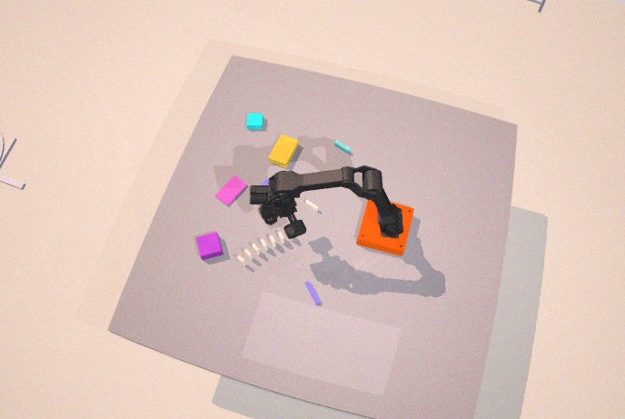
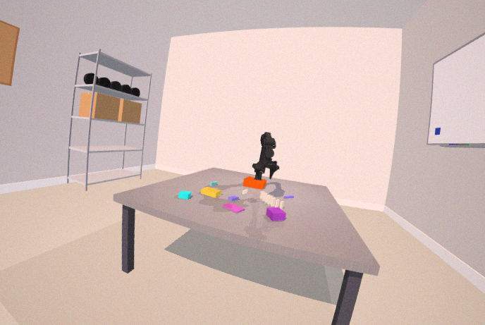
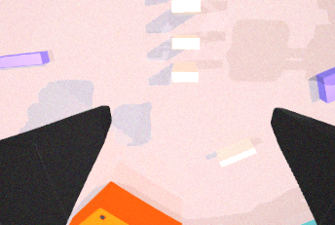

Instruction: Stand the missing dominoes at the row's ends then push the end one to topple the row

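Several cream dominoes stand upright in a slanting row; the one at the robot's end point(image 1: 281, 235) point(image 3: 185, 76) stands free, about evenly spaced from its neighbour point(image 3: 186, 43). The row's far-end domino point(image 1: 241, 260) point(image 2: 281, 204) stands near the purple box. One loose cream domino point(image 1: 312, 205) point(image 2: 244, 192) point(image 3: 237, 153) lies on the table, off the robot's end of the row. My gripper point(image 3: 190, 114) is wide open and empty, above the table near the robot's end of the row. In the top view the arm hides its fingertips.
A purple box point(image 1: 209, 244) point(image 2: 275, 213) is near the row's far end. A violet bar point(image 1: 312, 293) point(image 3: 24, 59) and a violet block point(image 2: 233, 198) point(image 3: 327, 87) lie on opposite sides. Magenta point(image 1: 231, 190), yellow point(image 1: 283, 151), cyan point(image 1: 254, 121) and teal point(image 1: 342, 146) pieces lie beyond. The orange base point(image 1: 371, 233) carries the arm.
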You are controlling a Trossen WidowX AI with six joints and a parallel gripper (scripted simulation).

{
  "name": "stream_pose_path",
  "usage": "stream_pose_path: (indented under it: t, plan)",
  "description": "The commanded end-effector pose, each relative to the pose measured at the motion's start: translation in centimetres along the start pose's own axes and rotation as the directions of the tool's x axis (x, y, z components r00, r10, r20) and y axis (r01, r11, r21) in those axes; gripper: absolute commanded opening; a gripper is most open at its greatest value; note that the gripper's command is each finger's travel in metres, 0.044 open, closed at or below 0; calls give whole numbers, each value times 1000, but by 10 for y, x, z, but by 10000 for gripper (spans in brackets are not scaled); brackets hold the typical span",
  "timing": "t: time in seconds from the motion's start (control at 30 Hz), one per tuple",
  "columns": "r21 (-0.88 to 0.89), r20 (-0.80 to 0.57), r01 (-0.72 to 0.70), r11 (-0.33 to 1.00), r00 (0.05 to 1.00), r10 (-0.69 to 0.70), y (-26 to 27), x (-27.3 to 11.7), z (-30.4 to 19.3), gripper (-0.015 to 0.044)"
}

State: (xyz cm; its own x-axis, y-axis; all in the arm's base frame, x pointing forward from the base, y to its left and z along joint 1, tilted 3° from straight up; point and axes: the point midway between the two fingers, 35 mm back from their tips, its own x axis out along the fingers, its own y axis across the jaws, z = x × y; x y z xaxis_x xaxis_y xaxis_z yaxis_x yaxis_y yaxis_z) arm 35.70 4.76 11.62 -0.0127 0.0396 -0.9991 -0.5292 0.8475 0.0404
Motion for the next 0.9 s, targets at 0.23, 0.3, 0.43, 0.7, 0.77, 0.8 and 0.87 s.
stream_pose_path:
  t: [0.23,0.3,0.43,0.7,0.77,0.8,0.87]
  plan:
    - [505,-5,8,863,1000,-7,-56,16,-53,440]
    - [695,-8,11,719,1000,-9,-76,33,-80,440]
    - [875,-11,14,485,1000,-10,-94,53,-116,440]
    - [875,-11,14,485,1000,-10,-94,55,-116,440]
    - [875,-11,14,485,1000,-10,-95,70,-115,440]
    - [875,-11,14,485,1000,-10,-95,81,-115,440]
    - [875,-11,14,485,1000,-10,-95,102,-115,440]
